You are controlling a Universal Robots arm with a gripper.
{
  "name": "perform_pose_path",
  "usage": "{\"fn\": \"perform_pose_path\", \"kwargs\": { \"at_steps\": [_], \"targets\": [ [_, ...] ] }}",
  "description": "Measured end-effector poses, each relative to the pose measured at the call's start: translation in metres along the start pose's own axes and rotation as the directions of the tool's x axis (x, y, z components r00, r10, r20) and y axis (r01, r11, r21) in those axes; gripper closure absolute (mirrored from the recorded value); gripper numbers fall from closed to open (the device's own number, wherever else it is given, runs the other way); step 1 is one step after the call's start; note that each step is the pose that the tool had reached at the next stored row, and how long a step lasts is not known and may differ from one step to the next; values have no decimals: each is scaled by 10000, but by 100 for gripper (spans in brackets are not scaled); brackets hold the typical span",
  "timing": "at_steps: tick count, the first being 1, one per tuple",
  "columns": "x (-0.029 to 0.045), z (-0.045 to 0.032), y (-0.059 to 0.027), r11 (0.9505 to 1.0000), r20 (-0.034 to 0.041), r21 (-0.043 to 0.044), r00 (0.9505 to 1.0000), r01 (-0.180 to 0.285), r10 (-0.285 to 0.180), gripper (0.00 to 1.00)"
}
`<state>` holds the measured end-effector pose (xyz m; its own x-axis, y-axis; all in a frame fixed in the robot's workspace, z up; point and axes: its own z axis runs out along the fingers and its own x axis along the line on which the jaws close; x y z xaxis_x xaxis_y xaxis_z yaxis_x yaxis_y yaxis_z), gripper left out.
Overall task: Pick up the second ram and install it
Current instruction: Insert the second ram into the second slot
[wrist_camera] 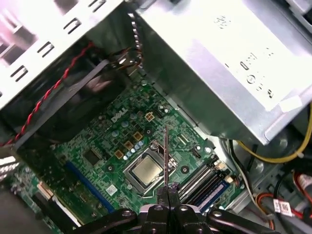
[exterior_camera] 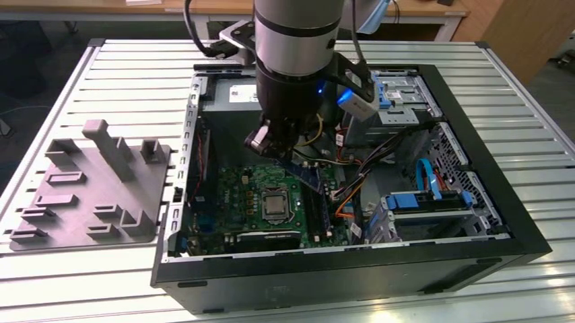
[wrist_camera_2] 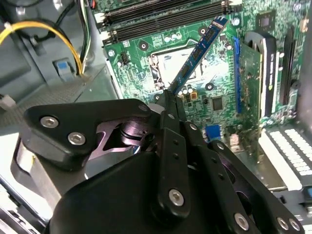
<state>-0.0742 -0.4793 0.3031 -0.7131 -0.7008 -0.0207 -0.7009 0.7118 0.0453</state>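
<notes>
The black two-fingered hand (exterior_camera: 279,156) is clamped narrow on one end of the second ram (wrist_camera_2: 197,53), a long, flat blue circuit-board stick with small black chips. The stick hangs tilted inside the open black computer case (exterior_camera: 489,182), above the green motherboard (wrist_camera: 109,131). In the first wrist view it stands edge-on over the square silver processor socket (wrist_camera: 146,170), near the long black memory slots (wrist_camera_2: 161,14) (contact with the board cannot be told). The case lies on the slatted metal counter (exterior_camera: 134,74).
</notes>
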Motion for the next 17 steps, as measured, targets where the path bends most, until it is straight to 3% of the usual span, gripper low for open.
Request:
{"fn": "perform_pose_path", "kwargs": {
  "at_steps": [5,9,12,17],
  "targets": [
    [0,5,0,9965,37,17,9965,-838,838,89],
    [0,11,-1,9877,72,28,9877,-1561,1561,89],
    [1,16,-1,9779,99,34,9778,-2091,2091,89],
    [0,23,-1,9547,144,41,9546,-2976,2975,89]
  ]
}}
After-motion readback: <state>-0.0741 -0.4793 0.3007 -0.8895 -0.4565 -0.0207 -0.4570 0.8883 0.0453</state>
